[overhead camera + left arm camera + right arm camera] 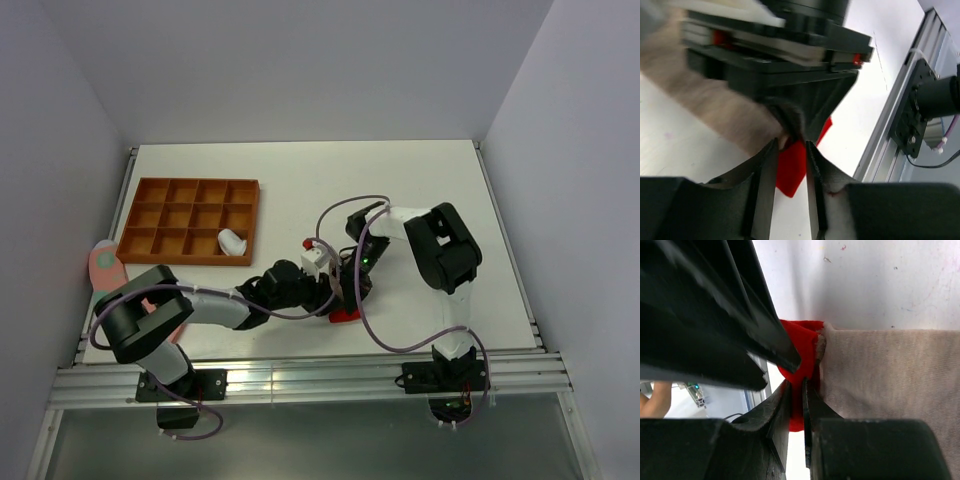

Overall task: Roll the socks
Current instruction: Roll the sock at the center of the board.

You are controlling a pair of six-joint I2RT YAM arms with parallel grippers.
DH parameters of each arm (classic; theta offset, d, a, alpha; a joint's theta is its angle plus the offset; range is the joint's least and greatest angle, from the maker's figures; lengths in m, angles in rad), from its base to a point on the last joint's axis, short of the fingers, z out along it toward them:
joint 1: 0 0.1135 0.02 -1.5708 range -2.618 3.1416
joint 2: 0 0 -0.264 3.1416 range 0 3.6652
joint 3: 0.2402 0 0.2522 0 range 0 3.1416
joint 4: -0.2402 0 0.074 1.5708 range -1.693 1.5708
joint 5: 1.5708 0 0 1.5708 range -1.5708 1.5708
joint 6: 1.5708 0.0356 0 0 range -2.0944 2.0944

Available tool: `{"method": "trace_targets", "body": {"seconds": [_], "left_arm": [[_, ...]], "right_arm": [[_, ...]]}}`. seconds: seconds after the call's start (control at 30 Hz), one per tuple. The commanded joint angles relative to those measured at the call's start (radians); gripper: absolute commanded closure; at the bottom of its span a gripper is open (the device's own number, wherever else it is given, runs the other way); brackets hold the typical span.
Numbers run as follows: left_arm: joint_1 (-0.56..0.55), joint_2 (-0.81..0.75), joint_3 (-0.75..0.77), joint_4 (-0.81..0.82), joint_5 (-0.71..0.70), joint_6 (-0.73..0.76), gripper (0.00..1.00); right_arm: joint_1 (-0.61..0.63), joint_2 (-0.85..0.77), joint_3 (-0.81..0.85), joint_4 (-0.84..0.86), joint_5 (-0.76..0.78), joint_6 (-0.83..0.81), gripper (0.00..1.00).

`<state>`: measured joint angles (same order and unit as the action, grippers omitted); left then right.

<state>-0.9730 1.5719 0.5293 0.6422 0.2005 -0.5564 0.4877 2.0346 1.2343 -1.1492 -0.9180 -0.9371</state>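
The red sock [345, 315] lies near the table's front edge where both grippers meet; a small red bit [308, 243] shows behind them. My left gripper [322, 292] is part open at the red sock [792, 170], which shows in the gap between its fingers [791, 145]. My right gripper [350, 285] is shut on the same red sock [797, 337], pinched thin between its jaws [796, 382]. The beige sock [715, 110] lies against the red one and also shows in the right wrist view [880, 375]. A white rolled sock [232, 242] sits in a tray compartment.
An orange compartment tray [150, 215] stands at the back left. A pink flat object [104, 265] with a grey-green spot lies at the table's left edge. The aluminium rail [300, 380] runs along the front edge, close to the grippers.
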Motion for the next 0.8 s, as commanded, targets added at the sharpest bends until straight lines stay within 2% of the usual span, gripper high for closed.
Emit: {"method": "trace_targets", "body": {"seconds": [0.0,0.17,0.77], "left_arm": [[-0.015,0.043,0.052,0.088,0.092,0.050,0.65],[-0.024,0.071,0.072,0.063,0.112,0.076,0.60],[-0.030,0.117,0.090,-0.021,0.106,0.139,0.59]], "right_arm": [[-0.011,0.016,0.034,-0.038,-0.021,-0.025,1.00],[-0.015,0.021,0.036,-0.037,-0.019,-0.025,1.00],[-0.035,0.039,0.044,-0.064,-0.030,-0.060,1.00]]}}
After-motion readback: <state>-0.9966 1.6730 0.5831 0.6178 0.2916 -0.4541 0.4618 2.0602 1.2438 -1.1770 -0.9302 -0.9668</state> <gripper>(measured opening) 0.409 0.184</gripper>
